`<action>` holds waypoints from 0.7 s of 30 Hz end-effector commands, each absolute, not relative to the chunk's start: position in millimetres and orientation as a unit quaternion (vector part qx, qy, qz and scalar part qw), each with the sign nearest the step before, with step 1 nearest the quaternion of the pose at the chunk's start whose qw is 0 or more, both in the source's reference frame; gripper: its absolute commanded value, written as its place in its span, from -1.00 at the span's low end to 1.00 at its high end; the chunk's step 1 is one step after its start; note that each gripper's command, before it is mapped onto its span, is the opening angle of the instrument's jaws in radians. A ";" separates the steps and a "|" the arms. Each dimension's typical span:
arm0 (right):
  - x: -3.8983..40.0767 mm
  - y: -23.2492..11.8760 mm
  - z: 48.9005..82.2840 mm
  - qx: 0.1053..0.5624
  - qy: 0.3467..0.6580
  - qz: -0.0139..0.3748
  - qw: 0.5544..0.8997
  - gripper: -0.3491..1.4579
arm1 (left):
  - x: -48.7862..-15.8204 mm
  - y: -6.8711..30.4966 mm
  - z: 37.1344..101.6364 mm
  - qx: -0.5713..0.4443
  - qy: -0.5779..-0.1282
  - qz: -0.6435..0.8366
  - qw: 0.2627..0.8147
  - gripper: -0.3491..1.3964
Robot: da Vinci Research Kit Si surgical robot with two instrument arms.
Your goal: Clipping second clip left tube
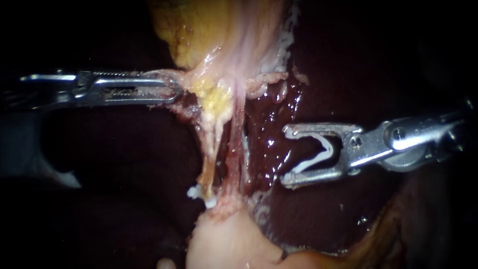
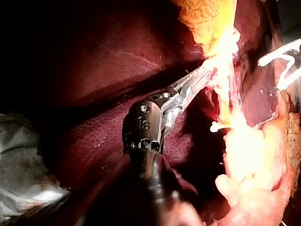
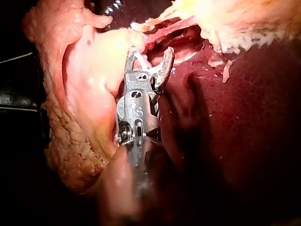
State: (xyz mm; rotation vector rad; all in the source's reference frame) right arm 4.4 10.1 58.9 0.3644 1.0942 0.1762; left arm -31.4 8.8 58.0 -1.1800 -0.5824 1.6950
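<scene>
Left tube point(image 1: 210, 149): pale yellowish strand, running upright between the fatty tissue point(image 1: 211, 94) above and a pale tissue mass below. It is stretched and bared, apart from the liver point(image 1: 271, 134) behind.
- Just beside it, toward the right instrument, is the redder right tube point(image 1: 234, 144). A narrow dark slit separates the two.
- One white clip point(image 1: 209, 201) sits across the low end of the left tube. Bare tube above it leaves room for another.

Left instrument point(image 1: 172, 90): comes in level from the left, claw clenched on the edge of the fatty tissue at the top of the tubes.
- Judged purpose: pulling sideways to hold the strands taut and spread, so the left tube can be entered cleanly.

Right instrument point(image 1: 286, 155): claw spread wide, grasping a fresh clip point(image 1: 326, 152) seated between its two halves, mouth facing the tubes.
- It hangs over glistening liver, apart from both tubes and level with their middle stretch, above the seated clip.
- The right wrist view shows the same spread claw aimed at the strands.

Judged step: approach, with nothing around the tube yet.
- The right tube lies between the claw and its target, so the mouth must pass it or take the slit.
- Risk: catching both tubes, or crowding the lower clip.
</scene>
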 end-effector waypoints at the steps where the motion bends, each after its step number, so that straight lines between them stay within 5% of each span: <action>1: 4.4 10.0 58.9 0.173 0.517 0.083 0.834 -0.06 | -31.1 8.9 57.8 -0.484 -0.241 0.694 0.476 -1.00; 14: 4.7 9.5 58.6 0.180 0.520 0.078 0.831 -0.06 | -26.0 11.5 51.7 -0.488 -0.244 0.681 0.489 -1.00; 21: 7.1 8.0 58.1 0.198 0.524 0.077 0.825 -0.06 | -25.9 11.2 51.6 -0.488 -0.244 0.681 0.489 -1.00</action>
